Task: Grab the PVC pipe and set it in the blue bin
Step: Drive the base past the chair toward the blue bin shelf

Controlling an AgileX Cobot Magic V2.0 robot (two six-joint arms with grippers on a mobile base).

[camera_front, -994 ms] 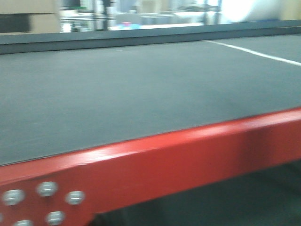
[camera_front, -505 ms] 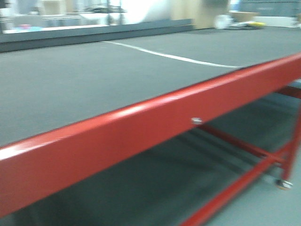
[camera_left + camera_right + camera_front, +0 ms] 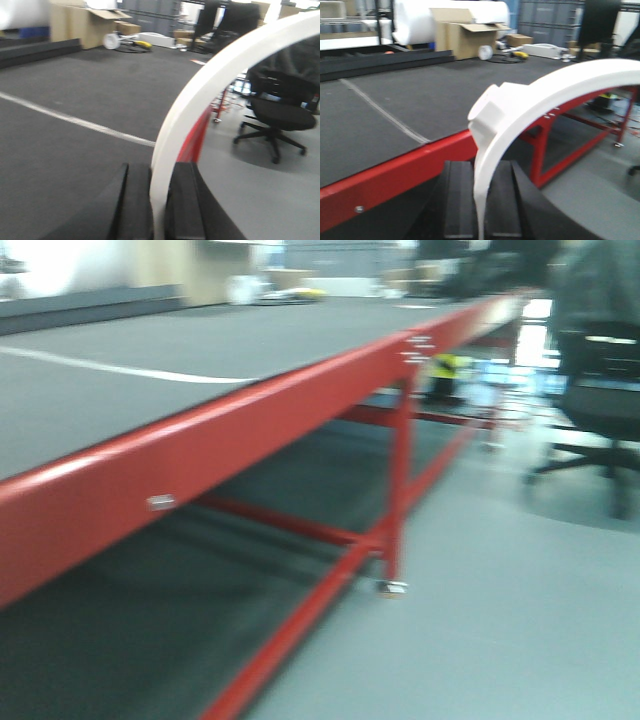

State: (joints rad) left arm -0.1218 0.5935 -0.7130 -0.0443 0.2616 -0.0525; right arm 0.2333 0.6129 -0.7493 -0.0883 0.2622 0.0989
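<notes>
So, step: transport, by my read. The pipe was gripped and off the surface; the drop into the blue bin was not yet done.
PVC pipe (image 3: pixel 200 95): a white curved bend that rose from between the left fingers (image 3: pixel 182 200) and arced up and to the right, above the surface (image 3: pixel 150 340).
Right wrist view: a white bend with a collared end (image 3: pixel 490 107) was clamped in the right fingers (image 3: pixel 459 200). I couldn't tell whether it was the same piece or a second one.
Left fingers: closed hard on the pipe, black pads against both of its sides, no gap seen.
Right fingers: likewise closed on the white bend, which stood upright between them.
Blue bin: not in any view.
Arm pose: both wrists pointed roughly level across the dark surface. The arm links themselves were out of frame.
Front view: heavily blurred, looking along the red frame (image 3: pixel 250 415) toward an office chair (image 3: pixel 600 410) on the floor. The blur suggested the base was rolling or turning.
Next move: likely to get the bin in sight, carry the bend over its opening, and only then spread the fingers.
Watch: the long curve needed to stay off the red frame, and it could pivot in the pinch.
</notes>
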